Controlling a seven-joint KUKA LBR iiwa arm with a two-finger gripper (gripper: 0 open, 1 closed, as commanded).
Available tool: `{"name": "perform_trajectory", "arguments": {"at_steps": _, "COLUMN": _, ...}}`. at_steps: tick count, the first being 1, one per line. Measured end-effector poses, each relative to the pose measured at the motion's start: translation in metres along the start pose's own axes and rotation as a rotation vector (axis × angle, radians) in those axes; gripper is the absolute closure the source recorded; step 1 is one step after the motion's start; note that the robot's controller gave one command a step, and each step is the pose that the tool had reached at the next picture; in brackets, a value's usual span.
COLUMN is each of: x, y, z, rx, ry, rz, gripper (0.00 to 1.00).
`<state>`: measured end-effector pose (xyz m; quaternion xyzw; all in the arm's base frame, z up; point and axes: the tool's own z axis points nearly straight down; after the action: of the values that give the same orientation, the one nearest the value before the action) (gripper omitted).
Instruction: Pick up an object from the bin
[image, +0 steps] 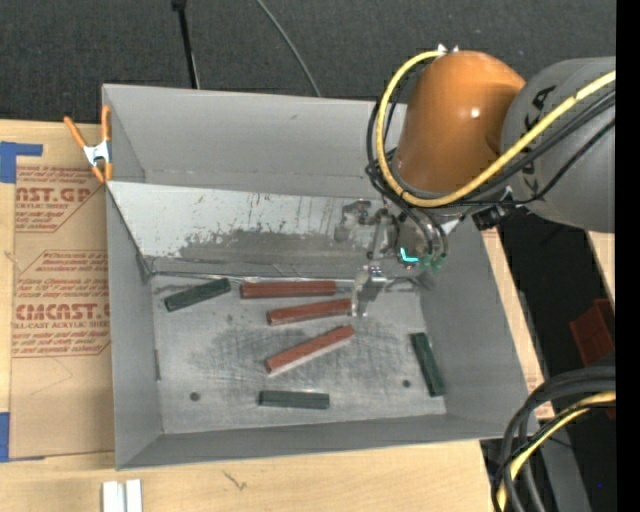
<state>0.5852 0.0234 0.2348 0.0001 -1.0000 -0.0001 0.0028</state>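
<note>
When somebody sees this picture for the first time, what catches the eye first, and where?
The big orange cover on the arm's wrist stands out at the upper right, with the gripper below it, near the right ends of three reddish-brown bars lying mid-bin. Three dark green bars lie around them: left, front and right.
</note>
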Motion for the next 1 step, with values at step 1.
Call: {"name": "perform_trajectory", "arguments": {"at_steps": 1, "x": -0.0015, "y": 0.0000, "z": -0.0046, "rx": 0.000, "ry": -0.008, "rz": 0.000, "gripper": 0.00}}
